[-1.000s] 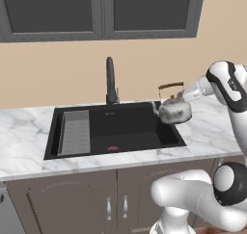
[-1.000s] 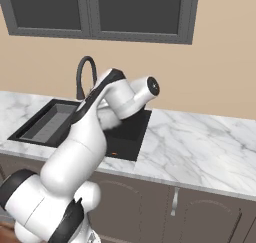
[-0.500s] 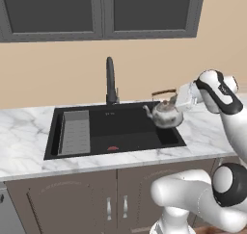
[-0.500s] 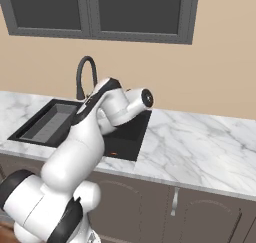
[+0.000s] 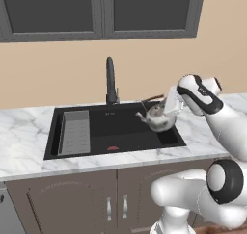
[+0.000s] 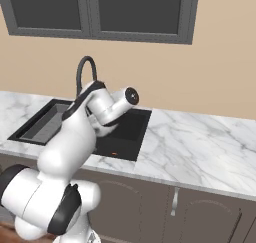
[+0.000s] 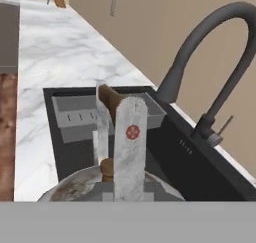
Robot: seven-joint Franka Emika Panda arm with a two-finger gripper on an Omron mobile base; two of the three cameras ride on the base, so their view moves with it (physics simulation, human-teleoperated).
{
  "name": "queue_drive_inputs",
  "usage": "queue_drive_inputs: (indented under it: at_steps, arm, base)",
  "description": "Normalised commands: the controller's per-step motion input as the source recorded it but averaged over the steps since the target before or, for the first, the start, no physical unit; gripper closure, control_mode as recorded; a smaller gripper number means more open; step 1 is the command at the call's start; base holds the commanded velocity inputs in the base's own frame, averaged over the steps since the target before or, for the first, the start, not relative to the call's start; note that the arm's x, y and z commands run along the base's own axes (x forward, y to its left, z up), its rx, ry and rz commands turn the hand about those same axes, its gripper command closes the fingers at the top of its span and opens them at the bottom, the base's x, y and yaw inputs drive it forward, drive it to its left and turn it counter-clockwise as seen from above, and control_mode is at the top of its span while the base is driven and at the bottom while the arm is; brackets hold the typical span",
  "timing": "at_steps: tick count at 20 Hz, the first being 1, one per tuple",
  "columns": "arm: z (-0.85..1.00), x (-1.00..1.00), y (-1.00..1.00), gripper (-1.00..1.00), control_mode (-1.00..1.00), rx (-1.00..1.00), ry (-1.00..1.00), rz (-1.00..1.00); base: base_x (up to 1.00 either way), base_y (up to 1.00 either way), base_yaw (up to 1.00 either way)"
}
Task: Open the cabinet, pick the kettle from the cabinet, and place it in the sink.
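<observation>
Between the narrow, closed fingers (image 7: 131, 147) of the white arm's two-finger gripper (image 5: 166, 103), the thin arched dark brown handle of the small squat silvery-white metal kettle (image 5: 157, 116) is clamped, so the kettle body hangs just below them with its spout pointing away from the arm. Beneath the fingers lies the large rectangular black sink basin (image 5: 125, 132) sunk in the white marble counter (image 5: 24, 151). Beyond the fingertips stands the tall black curved faucet (image 5: 111, 81), and farther past them, well apart, the grey ribbed tray (image 5: 75, 132).
</observation>
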Motion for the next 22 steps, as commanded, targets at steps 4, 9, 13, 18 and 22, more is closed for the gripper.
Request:
queue_drive_inputs:
  at_steps: [4,9,13,18,22]
  arm:
    - [-0.34,0.17,0.14,1.0,-1.0,-0.07,0.0,0.11]
    - [-0.31,0.22,0.21,1.0,-1.0,-0.04,0.0,0.13]
    - [-0.27,0.24,0.15,1.0,-1.0,0.0,0.02,0.15]
    - [-0.31,0.23,0.18,1.0,-1.0,0.0,0.03,0.13]
    - [-0.32,0.27,0.24,1.0,-1.0,0.0,0.03,0.06]
  base:
    - [0.0,0.0,0.0]
    - [0.0,0.0,0.0]
    - [0.0,0.0,0.0]
    - [0.0,0.0,0.0]
    - [0.0,0.0,0.0]
